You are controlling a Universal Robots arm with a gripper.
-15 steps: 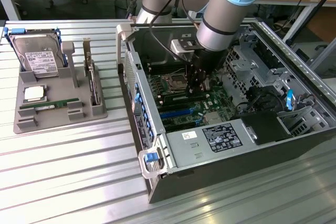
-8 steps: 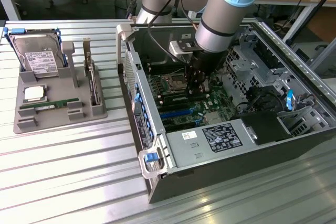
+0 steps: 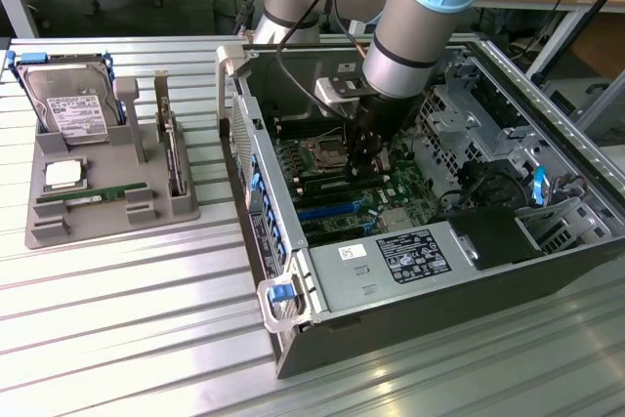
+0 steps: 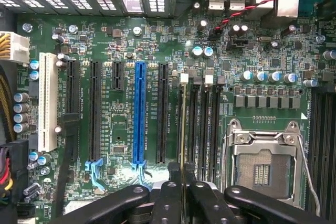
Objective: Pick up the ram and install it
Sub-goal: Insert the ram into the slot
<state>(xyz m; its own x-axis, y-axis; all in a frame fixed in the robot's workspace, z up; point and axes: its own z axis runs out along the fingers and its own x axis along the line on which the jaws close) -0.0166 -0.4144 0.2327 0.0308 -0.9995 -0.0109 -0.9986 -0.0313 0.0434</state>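
A: Where's the arm (image 3: 410,17) now?

B: I have it reaching down into the open case (image 3: 586,192), wrist nearly vertical, the gripper (image 3: 369,158) low over the motherboard (image 3: 337,217) just beside the CPU socket (image 3: 323,153).

A: And the fingers?

B: Pressed close together, pinching the ram (image 4: 182,129). In the wrist view I see the stick edge-on, a thin strip running up from between the fingertips (image 4: 167,195) along the first of the memory slots (image 4: 202,124), next to the socket. I can't tell whether it's seated or just resting in the slot's mouth.

A: How tight is it around there?

B: Close enough. The black expansion slots and the blue slot (image 4: 139,114) lie on one side of the stick, the socket's metal frame on the other. In the exterior view, the drive cage (image 3: 464,114) stands near the wrist on the exterior view's right, and the case wall (image 3: 256,183) rises on the left. Straight up is open.

A: Anything outside the case?

B: A grey tray (image 3: 44,217) sits toward the table's (image 3: 127,339) left edge in the exterior view, well apart from the case. It carries a hard drive (image 3: 68,100), a silver chip (image 3: 62,175), a second green stick (image 3: 93,196) lying flat, and an upright card (image 3: 172,148).
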